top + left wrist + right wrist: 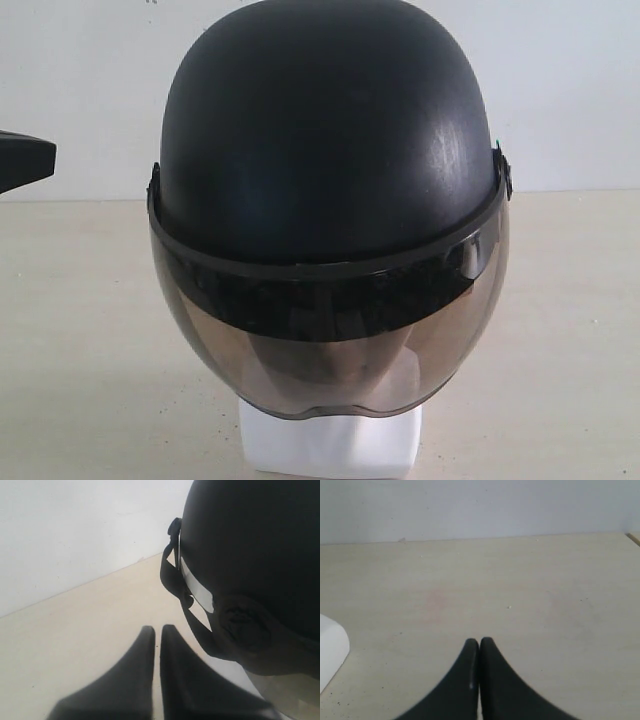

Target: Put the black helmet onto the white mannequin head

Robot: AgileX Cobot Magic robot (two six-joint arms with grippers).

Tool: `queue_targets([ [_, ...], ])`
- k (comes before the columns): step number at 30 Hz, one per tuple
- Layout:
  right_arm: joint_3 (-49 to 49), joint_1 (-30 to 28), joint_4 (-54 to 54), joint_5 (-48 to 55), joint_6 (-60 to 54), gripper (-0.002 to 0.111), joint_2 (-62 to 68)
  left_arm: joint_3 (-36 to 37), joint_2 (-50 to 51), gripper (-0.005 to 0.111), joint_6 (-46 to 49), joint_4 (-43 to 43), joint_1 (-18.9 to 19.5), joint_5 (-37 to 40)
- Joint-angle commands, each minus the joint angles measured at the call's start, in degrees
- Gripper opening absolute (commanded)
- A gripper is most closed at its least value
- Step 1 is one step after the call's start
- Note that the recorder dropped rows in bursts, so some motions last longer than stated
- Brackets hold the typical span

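Beneath black helmet (330, 130), white mannequin head (330, 445), mostly unseen.

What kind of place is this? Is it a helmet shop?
Probably a robot test room, not a shop: bare pale table, plain white wall, and one black helmet on a white mannequin head, with the left gripper nearby.

The left fingers (131, 680) and right fingers (455, 690) are matte black (smooth-surfaced), tapering to rounded tips.
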Motion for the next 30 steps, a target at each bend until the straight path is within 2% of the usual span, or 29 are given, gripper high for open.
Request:
queue_targets([
  [1,0.2,-0.2,-0.2,-0.2,-0.6,0.000,-0.3,0.3,-0.4,0.004,-0.3,-0.2,0.1,-0.3],
  [24,0.2,-0.2,0.3,-0.2,-0.5,0.000,-0.3,0.3,-1.3,0.004,0.0,-0.2,0.1,-0.5],
  [28,0.2,-0.2,0.3,-0.2,-0.5,0.000,-0.3,0.8,-5.5,0.004,2.3,0.6,0.2,-5.6],
  [30,0.2,-0.2,0.3,-0.2,-0.5,0.000,-0.3,1.9,-8.5,0.004,2.3,-0.4,1.5,-8.3],
])
